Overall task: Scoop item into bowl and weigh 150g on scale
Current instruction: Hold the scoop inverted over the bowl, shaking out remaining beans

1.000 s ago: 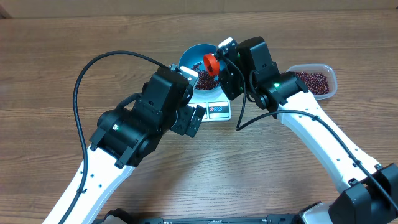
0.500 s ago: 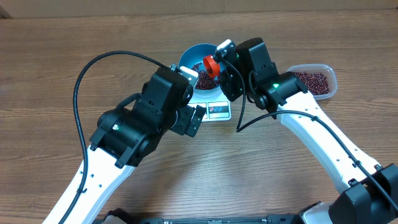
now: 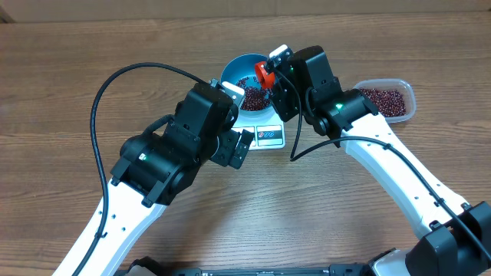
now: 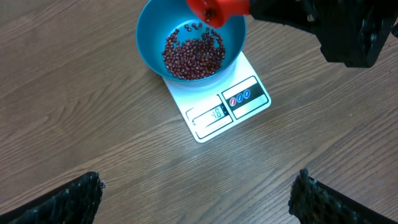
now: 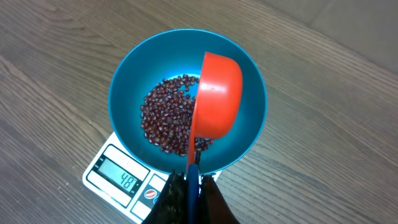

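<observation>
table (image 3: 69, 54): wood-grain surface, far edge visible along the top of the overhead view, near edge covered by both arm bases. scale (image 4: 231, 104) stands close to the far edge, about midway along it, with its display side turned toward the near edge. bowl (image 4: 148, 32) sits on the scale and overhangs its far end. beans (image 4: 193, 53) lie in a loose heap on the bowl floor, with the blue wall bare all round above them. right gripper (image 5: 191, 186): jaws together, clamped on the handle of the red scoop (image 5: 217, 93), which is held on edge above the right half of the bowl, inside the rim line. left gripper (image 4: 196, 199): jaws spread wide, holding nothing, hovering over bare table just on the near side of the scale. clear tub (image 3: 411, 98), with more beans in it, stands toward the far right corner, well apart from the scale. open room: wide bare table left of the bowl and between the arms near the near edge. obstructions: overhead, the right wrist covers the bowl's right rim and the left wrist covers the scale's left part. display digits are lit but too blurred to read firmly. the tub's near-left end is hidden by the right arm.
</observation>
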Controlling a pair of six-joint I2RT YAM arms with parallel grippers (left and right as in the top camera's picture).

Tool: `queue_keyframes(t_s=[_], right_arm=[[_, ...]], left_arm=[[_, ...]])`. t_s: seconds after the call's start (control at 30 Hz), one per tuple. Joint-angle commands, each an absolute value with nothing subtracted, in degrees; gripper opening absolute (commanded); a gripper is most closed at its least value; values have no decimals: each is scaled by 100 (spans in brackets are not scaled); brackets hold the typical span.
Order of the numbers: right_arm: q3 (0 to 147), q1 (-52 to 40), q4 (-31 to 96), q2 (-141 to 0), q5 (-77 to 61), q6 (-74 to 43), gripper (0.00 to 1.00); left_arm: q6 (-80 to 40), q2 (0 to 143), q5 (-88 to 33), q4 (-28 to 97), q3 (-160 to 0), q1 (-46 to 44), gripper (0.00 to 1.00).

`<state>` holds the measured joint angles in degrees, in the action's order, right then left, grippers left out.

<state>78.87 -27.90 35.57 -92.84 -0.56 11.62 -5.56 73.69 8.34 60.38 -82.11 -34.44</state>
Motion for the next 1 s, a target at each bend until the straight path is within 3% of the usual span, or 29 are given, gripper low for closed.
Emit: queue_keyframes(t_s=[0.0, 0.23, 0.4, 0.63, 0.8, 0.97], right_arm=[[8075, -2812, 3662, -9142, -644, 1612, 4], [8075, -2814, 3489, -9142, 10, 1070, 4], [8075, -2932, 3662, -9142, -561, 1710, 4], [8075, -2956, 3476, -9142, 248, 1140, 4], [8075, -3044, 3675, -9142, -471, 1900, 3], [8075, -3041, 3485, -9142, 110, 1409, 4]], left_arm=[[-469, 7393, 786, 6020, -8235, -3404, 100], [-469, 7393, 786, 6020, -8235, -3404, 100], [-469, 7393, 786, 6020, -8235, -3404, 100], [-469, 7393, 786, 6020, -8235, -3404, 100], [-469, 7393, 786, 6020, -8235, -3404, 100], [-469, 7393, 786, 6020, -8235, -3404, 100]])
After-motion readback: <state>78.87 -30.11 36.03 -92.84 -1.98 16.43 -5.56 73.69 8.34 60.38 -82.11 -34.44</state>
